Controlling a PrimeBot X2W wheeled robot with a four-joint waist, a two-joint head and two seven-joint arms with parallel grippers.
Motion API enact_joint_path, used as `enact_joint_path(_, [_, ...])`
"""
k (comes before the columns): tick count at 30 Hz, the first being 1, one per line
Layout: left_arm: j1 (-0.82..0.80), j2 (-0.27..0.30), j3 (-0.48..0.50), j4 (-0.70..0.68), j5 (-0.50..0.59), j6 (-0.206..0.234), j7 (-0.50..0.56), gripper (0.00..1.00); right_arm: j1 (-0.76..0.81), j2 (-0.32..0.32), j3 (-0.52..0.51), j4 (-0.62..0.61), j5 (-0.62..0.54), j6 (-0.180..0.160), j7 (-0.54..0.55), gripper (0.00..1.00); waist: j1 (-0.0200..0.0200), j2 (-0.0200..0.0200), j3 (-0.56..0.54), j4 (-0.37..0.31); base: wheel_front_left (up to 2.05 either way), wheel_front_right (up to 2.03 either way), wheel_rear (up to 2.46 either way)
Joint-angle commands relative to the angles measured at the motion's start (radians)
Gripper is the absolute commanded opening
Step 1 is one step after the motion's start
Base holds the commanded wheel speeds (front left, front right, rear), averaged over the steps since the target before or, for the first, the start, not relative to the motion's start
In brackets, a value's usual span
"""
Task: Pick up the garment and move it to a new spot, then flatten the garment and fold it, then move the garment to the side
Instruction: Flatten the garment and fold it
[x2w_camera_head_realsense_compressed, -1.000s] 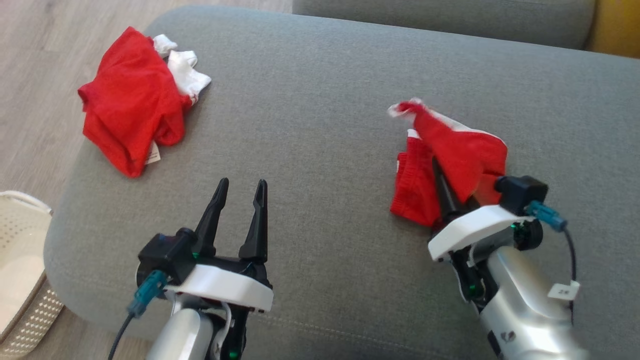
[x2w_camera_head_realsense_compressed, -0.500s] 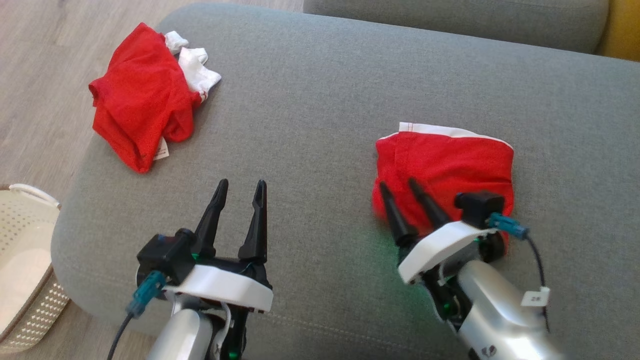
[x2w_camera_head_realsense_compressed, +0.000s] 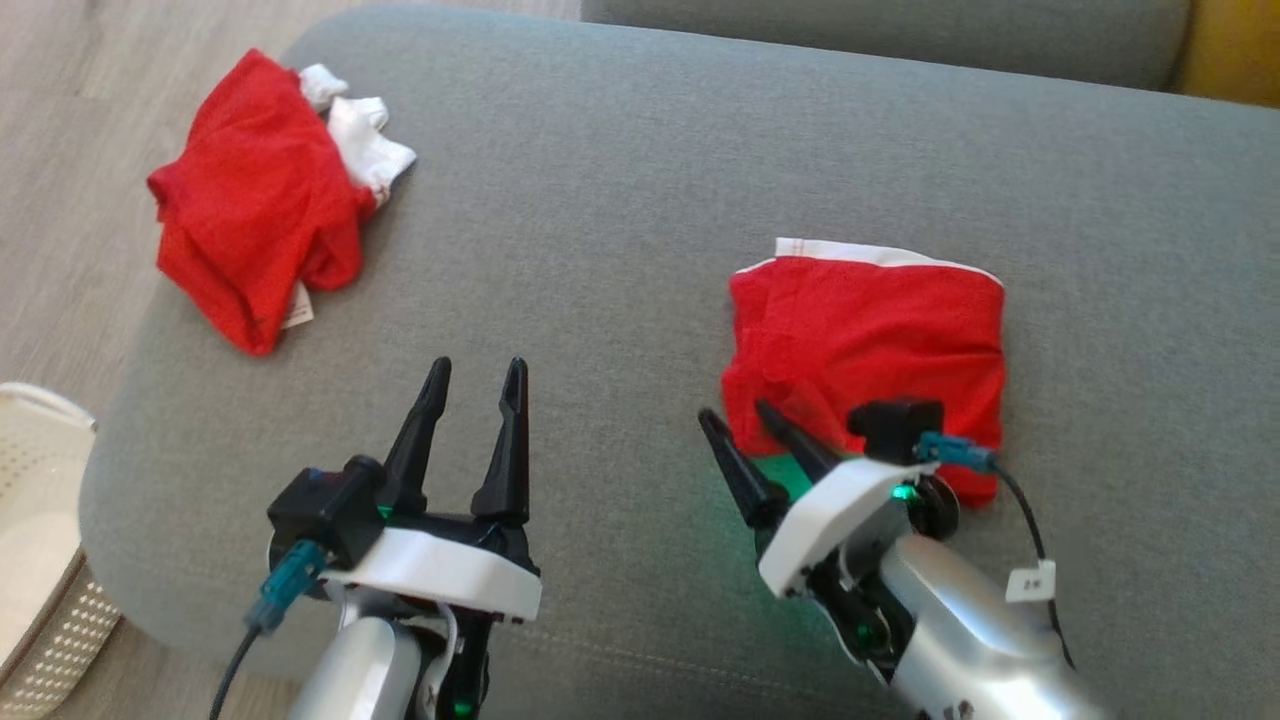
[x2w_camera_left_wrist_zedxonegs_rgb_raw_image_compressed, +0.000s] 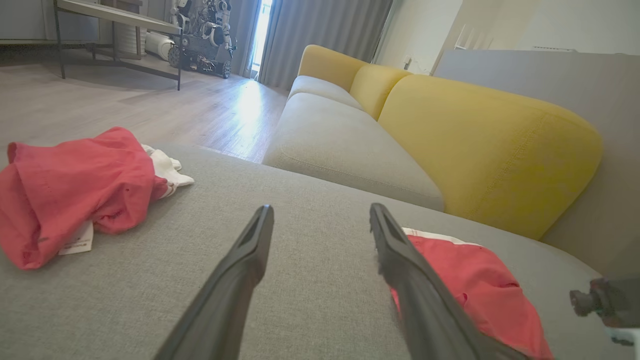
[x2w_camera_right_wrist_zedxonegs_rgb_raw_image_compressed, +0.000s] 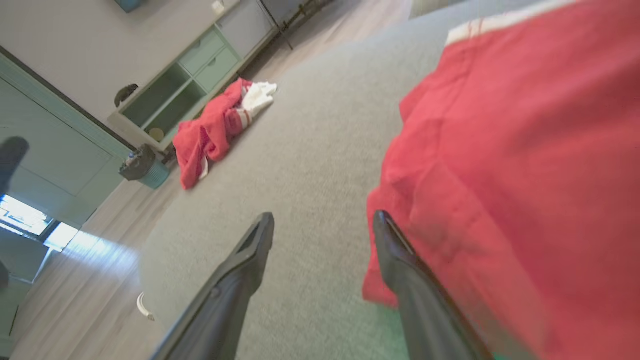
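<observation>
A folded red garment (x2w_camera_head_realsense_compressed: 870, 335) with a white band along its far edge lies flat on the grey cushion (x2w_camera_head_realsense_compressed: 620, 200), right of centre. My right gripper (x2w_camera_head_realsense_compressed: 740, 412) hovers open at its near left corner, nothing between the fingers; in the right wrist view the red garment (x2w_camera_right_wrist_zedxonegs_rgb_raw_image_compressed: 520, 165) spreads to the right of the right gripper (x2w_camera_right_wrist_zedxonegs_rgb_raw_image_compressed: 322, 220). My left gripper (x2w_camera_head_realsense_compressed: 475, 365) stands open and empty over bare cushion, well left of the garment. From the left wrist, the left gripper (x2w_camera_left_wrist_zedxonegs_rgb_raw_image_compressed: 320, 210) has the garment (x2w_camera_left_wrist_zedxonegs_rgb_raw_image_compressed: 475, 285) low on its right.
A second, crumpled red and white garment (x2w_camera_head_realsense_compressed: 250, 220) lies at the cushion's far left edge. A white perforated basket (x2w_camera_head_realsense_compressed: 35, 540) stands on the wooden floor at the left. A yellow sofa back (x2w_camera_left_wrist_zedxonegs_rgb_raw_image_compressed: 480, 140) rises beyond the cushion.
My right gripper opened and let go of the garment, which dropped flat into a folded rectangle. The gripper then drew back toward the near left corner. The camera shifted slightly.
</observation>
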Motion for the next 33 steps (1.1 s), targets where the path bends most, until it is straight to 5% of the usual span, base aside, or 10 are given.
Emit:
enact_joint_path(1, [-0.029, 0.001, 0.042, -0.033, 0.006, 0.002, -0.005, 1.00, -0.046, 0.018, 0.019, -0.049, 0.008, 0.008, -0.013, 1.00, 0.0000, 0.0000, -0.002, -0.012, 0.00, 0.00, 0.00])
enact_joint_path(11, [-0.016, 0.001, 0.056, -0.037, 0.012, 0.003, -0.005, 1.00, -0.010, -0.044, -0.055, -0.251, 0.003, 0.008, -0.062, 1.00, 0.0000, 0.0000, -0.061, -0.075, 0.00, 0.00, 0.00])
enact_joint_path(20, [0.004, 0.001, 0.074, -0.050, 0.014, 0.006, -0.005, 1.00, 0.079, -0.096, -0.363, -0.300, -0.347, 0.008, -0.115, 1.00, 0.0000, 0.0000, -0.110, -0.116, 0.00, 0.00, 0.00])
enact_joint_path(21, [0.011, 0.001, 0.079, -0.057, 0.015, 0.007, -0.005, 1.00, 0.126, -0.075, -0.457, -0.339, -0.444, 0.008, -0.120, 1.00, 0.0000, 0.0000, -0.116, -0.124, 0.00, 0.00, 0.00])
enact_joint_path(26, [0.028, 0.001, 0.083, -0.070, 0.013, 0.010, -0.005, 1.00, 0.234, -0.027, -0.606, -0.448, -0.595, 0.008, -0.124, 1.00, 0.0000, 0.0000, -0.123, -0.137, 0.00, 0.00, 0.00])
enact_joint_path(33, [0.063, 0.001, 0.078, -0.070, 0.019, 0.005, -0.005, 1.00, 0.377, 0.013, -0.725, -0.575, -0.744, 0.008, -0.127, 1.00, 0.0000, 0.0000, -0.130, -0.154, 0.00, 0.00, 0.00])
